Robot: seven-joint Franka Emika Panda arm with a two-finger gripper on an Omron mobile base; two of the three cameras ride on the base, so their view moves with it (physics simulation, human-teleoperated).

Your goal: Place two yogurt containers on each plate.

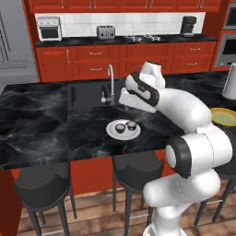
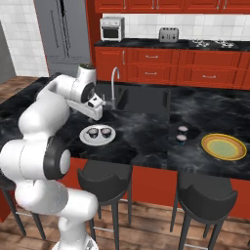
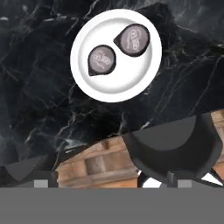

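The white plate (image 3: pixel 119 87) lies on the black marble island with two yogurt containers on it, one (image 3: pixel 102 60) beside the other (image 3: pixel 133 40). From the base cameras the same plate (image 1: pixel 111 132) (image 2: pixel 84 138) shows the pair (image 1: pixel 120 127) (image 1: pixel 132 125) near its middle. Two more yogurt containers (image 2: pixel 183 129) (image 2: pixel 181 138) stand on the bare counter left of the yellow plate (image 2: pixel 224 146) (image 1: pixel 224 117), which holds nothing. My gripper (image 1: pixel 125 105) (image 2: pixel 96 116) (image 3: pixel 109 183) hangs open above the white plate, holding nothing.
A sink (image 2: pixel 144 100) with a tall faucet (image 2: pixel 114 80) sits just behind the white plate. Black bar stools (image 2: pixel 105 178) (image 2: pixel 207 197) line the island's front edge. A white object (image 1: pixel 230 83) stands behind the yellow plate.
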